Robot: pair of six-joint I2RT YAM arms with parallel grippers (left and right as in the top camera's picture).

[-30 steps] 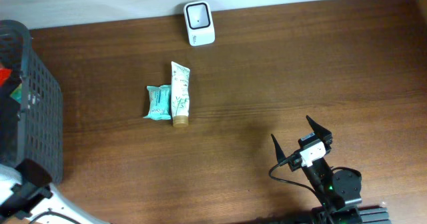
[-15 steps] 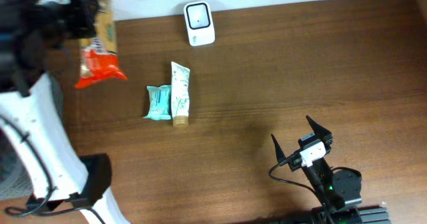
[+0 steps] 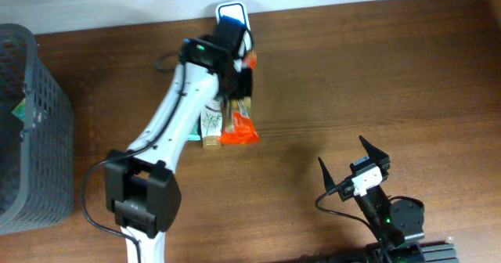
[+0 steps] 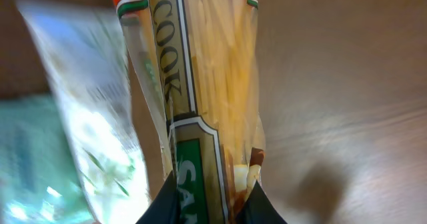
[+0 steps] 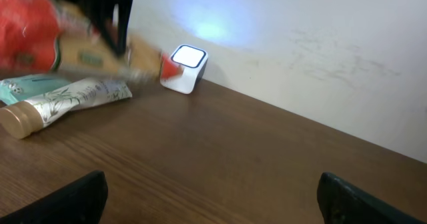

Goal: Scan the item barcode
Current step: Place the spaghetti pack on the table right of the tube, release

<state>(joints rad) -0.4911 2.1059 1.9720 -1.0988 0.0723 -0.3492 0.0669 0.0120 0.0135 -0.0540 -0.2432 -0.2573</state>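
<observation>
My left gripper (image 3: 239, 81) is shut on a long clear packet of noodles with orange ends (image 3: 237, 127), held just in front of the white barcode scanner (image 3: 232, 14) at the table's back edge. In the left wrist view the packet (image 4: 213, 84) stands between the two black fingertips of the left gripper (image 4: 209, 199). The right wrist view shows the scanner (image 5: 185, 67) lit, with the blurred packet (image 5: 40, 31) to its left. No barcode is readable. My right gripper (image 3: 352, 165) rests open and empty near the front right, and in its own view the right gripper (image 5: 212, 197) holds nothing.
A white tube with a gold cap (image 3: 210, 124) and a teal packet (image 5: 27, 85) lie on the wooden table under the left arm. A dark mesh basket (image 3: 31, 122) stands at the left edge.
The left arm has swung from the basket at the left across to the scanner, carrying the noodle packet. The scanner's face now glows. The right arm has not moved.
</observation>
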